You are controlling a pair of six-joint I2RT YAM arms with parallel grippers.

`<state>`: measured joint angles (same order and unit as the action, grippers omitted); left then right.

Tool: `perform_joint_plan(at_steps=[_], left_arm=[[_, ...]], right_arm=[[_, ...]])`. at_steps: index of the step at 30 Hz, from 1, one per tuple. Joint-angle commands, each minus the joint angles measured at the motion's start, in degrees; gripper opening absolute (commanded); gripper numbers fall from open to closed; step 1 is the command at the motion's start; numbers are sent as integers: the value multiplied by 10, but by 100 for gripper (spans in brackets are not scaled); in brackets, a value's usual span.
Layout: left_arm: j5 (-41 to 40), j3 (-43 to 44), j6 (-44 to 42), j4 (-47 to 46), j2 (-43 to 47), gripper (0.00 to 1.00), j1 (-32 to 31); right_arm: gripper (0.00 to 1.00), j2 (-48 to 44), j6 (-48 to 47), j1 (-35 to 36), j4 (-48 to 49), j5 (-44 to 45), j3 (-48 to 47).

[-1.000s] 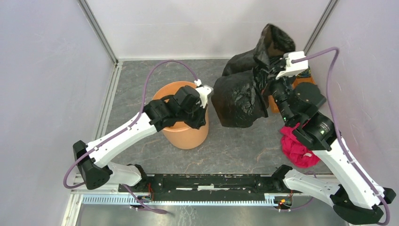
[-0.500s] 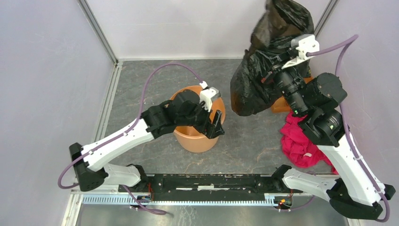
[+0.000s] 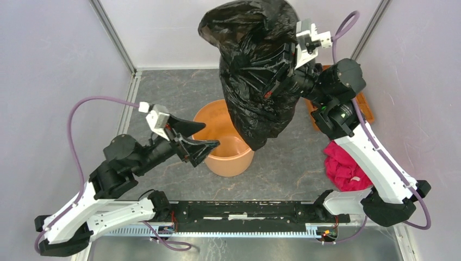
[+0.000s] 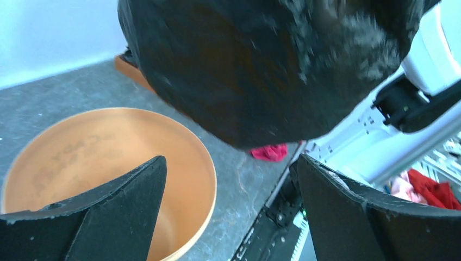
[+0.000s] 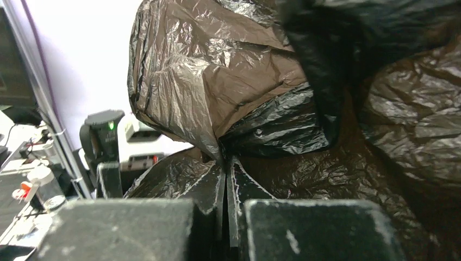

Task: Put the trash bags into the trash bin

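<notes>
Within last second: hoisted trash bag (image 3: 253,76) higher, from right-centre to top-centre of frame, tail now dangling over upper-right rim of trash bin (image 3: 231,162). Withdrew left gripper (image 3: 209,136) from bin up and to left. Probably means bag airborne, nearly lined up for lowering in.

Right: reared high, wrist pointing left; right gripper (image 5: 225,179) pressed together, pinching fold of film.

Left: stretched from lower left, fingers spread wide, holding nothing, flanking bin's left rim.

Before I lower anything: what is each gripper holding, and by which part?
The right gripper pinches a gathered fold of the black trash bag; the left gripper is open and empty.
</notes>
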<state>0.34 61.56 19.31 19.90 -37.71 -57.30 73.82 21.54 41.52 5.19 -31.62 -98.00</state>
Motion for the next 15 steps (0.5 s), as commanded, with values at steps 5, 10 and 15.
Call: perform_joint_plan(at_steps=[5, 10, 15], left_arm=[[-153, -31, -7, -32, 38, 97, -1], [-186, -34, 15, -20, 27, 97, -1], [-236, -47, 50, -16, 22, 100, -1]], right_arm=[[1, -40, -94, 1, 5, -35, 85], [1, 5, -133, 1, -38, -60, 52], [1, 47, -116, 1, 2, -162, -6]])
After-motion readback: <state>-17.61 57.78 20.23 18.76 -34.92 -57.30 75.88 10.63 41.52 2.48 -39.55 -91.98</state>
